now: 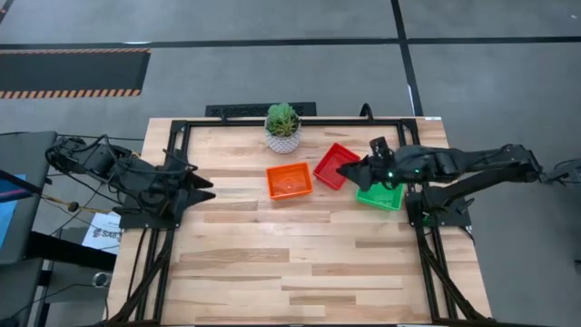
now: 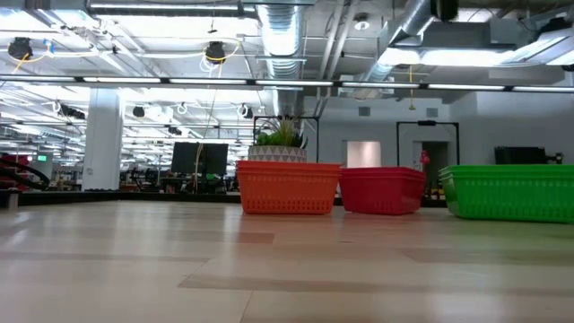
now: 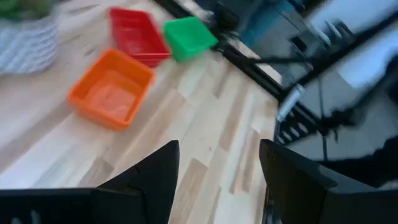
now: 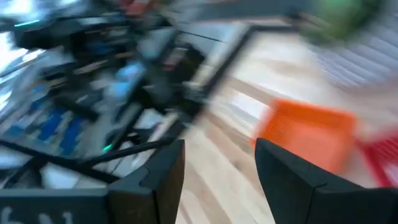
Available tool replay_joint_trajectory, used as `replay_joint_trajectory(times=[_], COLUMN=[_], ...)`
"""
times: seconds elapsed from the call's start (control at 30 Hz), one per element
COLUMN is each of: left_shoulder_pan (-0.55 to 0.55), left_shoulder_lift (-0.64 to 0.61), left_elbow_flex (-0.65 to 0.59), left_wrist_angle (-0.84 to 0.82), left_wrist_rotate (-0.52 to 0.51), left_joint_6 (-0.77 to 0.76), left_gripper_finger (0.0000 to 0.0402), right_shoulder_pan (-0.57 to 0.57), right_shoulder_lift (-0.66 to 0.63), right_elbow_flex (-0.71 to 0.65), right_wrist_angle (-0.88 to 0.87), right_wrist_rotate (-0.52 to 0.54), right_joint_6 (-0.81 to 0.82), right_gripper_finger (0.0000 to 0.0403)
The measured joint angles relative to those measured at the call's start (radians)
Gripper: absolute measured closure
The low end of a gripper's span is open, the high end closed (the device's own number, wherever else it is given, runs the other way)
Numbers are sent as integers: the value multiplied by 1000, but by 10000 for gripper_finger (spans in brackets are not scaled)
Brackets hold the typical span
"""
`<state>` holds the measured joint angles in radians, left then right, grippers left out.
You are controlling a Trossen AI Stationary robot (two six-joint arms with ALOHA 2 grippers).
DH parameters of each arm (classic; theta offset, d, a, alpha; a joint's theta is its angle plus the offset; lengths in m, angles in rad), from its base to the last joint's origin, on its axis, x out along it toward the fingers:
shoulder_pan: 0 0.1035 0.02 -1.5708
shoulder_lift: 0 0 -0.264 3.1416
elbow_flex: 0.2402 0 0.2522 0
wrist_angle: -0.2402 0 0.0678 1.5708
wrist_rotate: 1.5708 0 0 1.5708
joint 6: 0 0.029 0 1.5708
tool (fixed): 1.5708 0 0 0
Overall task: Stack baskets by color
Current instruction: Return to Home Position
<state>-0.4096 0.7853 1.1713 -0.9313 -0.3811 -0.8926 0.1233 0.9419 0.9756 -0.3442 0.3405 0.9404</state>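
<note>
The right tool (image 1: pixel 349 169) hangs above the red basket's (image 1: pixel 332 163) edge, fingers apart and empty. The green basket (image 1: pixel 381 196) lies just behind it, under the arm. The orange basket (image 1: pixel 290 181) sits just ahead of its tips. The left tool (image 1: pixel 207 188), fingers apart and empty too, moves over the tabletop's (image 1: pixel 272 263) left side, with the orange basket well ahead of it.

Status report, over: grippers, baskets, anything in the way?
Left gripper open, empty, at left edge of table. Right gripper open, empty, over red basket and green basket. Orange basket beside them, potted plant behind. Nothing blocking seen.
</note>
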Motion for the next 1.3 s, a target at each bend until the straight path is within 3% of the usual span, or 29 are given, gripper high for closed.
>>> replay_joint_trajectory(times=[0.23, 0.37, 0.47, 0.6, 0.87, 1.3], left_shoulder_pan=[-2, -1, 15, 52, 147, 188], left_shoulder_lift=[-12, -25, -54, -107, -295, -577], left_elbow_flex=[0, -12, -56, -166, -409, -679], left_wrist_angle=[240, 417, 496, 579, 773, 817], left_wrist_rotate=[179, 284, 305, 315, 378, 377], left_joint_6=[270, 458, 522, 534, 500, 440], left_gripper_finger=[191, 191, 191, 191, 191, 191], right_shoulder_pan=[129, 193, 222, 252, 257, 257], right_shoulder_lift=[-13, -34, -64, -133, -385, -652], right_elbow_flex=[0, 0, 0, -66, -413, -783], right_wrist_angle=[341, 390, 392, 417, 698, 882], right_wrist_rotate=[10, 65, 64, 67, 51, 40], right_joint_6=[-378, -540, -620, -703, -724, -732], right_gripper_finger=[189, 186, 186, 186, 185, 186])
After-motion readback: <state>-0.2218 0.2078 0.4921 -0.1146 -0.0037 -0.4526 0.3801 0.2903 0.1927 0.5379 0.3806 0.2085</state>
